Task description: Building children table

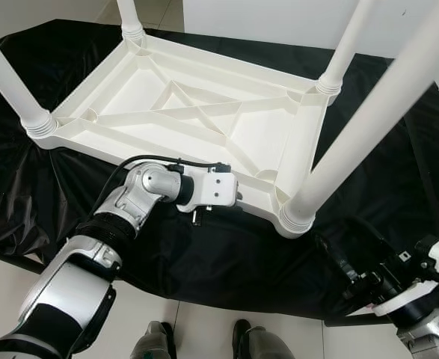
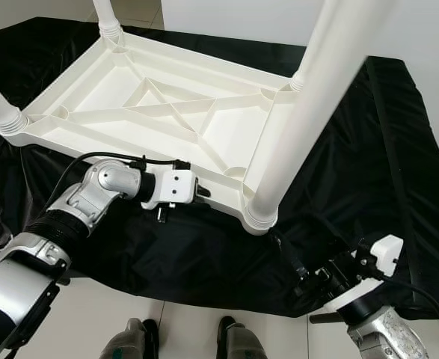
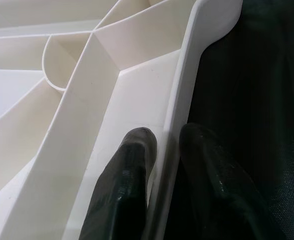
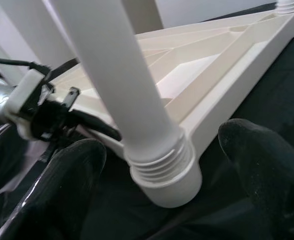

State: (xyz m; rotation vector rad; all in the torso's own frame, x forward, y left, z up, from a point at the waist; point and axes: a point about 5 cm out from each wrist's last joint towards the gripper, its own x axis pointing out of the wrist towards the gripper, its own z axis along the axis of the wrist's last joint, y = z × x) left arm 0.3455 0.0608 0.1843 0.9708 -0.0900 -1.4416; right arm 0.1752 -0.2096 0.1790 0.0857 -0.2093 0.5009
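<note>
A white plastic children's table [image 1: 182, 112] lies upside down on a black cloth, with four white legs standing up from its corners. The near-right leg [image 1: 354, 134] rises toward the camera from its ribbed socket [image 4: 162, 170]. My left gripper [image 3: 167, 137] is shut on the table's near rim [image 3: 187, 75], with one finger [image 3: 129, 175] inside the rim and the other outside. My right gripper [image 4: 162, 140] is open, low at the near right. Its fingers [image 4: 61, 185] point toward the near-right leg's base without touching it.
The black cloth [image 1: 398, 187] covers a low platform and hangs over its near edge. White floor tiles [image 1: 204, 329] lie in front, with my feet [image 1: 245, 340] on them. A white wall [image 2: 413, 30] stands behind the platform.
</note>
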